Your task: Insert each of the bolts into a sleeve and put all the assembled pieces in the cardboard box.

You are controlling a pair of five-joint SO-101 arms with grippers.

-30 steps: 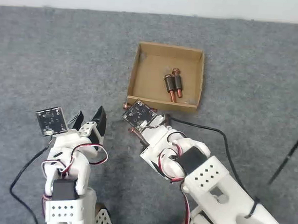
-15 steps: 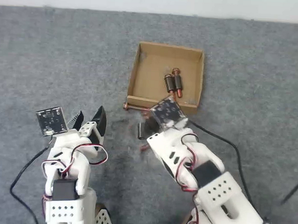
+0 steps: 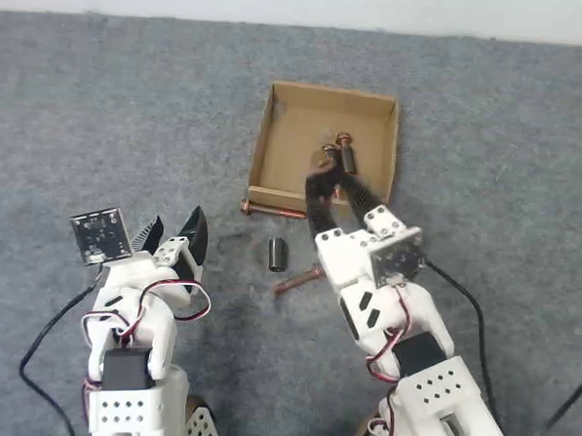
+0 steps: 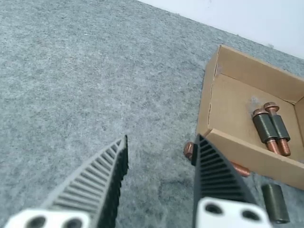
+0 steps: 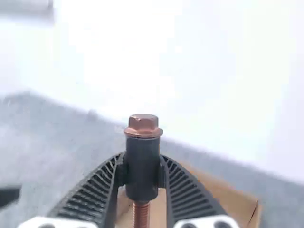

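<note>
My right gripper (image 3: 334, 188) is shut on a black sleeve with a copper bolt through it (image 5: 141, 161), held over the front part of the cardboard box (image 3: 276, 129). Inside the box lie two assembled pieces (image 4: 268, 126), side by side; in the high view one of them (image 3: 346, 154) shows beside the right fingers. A loose black sleeve (image 3: 276, 254) and a copper bolt (image 3: 297, 280) lie on the carpet in front of the box. Another bolt (image 3: 272, 210) rests along the box's front wall. My left gripper (image 3: 173, 233) stands open over bare carpet, to the left of those parts.
Grey carpet (image 3: 101, 110) covers the whole table. A black cable (image 3: 463, 295) trails from the right arm across the carpet at the right. In the left wrist view the loose sleeve (image 4: 275, 203) lies just in front of the box wall (image 4: 247, 152).
The right arm has swung from the carpet in front of the box up and right over the box, carrying its piece and uncovering the loose sleeve and bolt. The left arm has stayed still.
</note>
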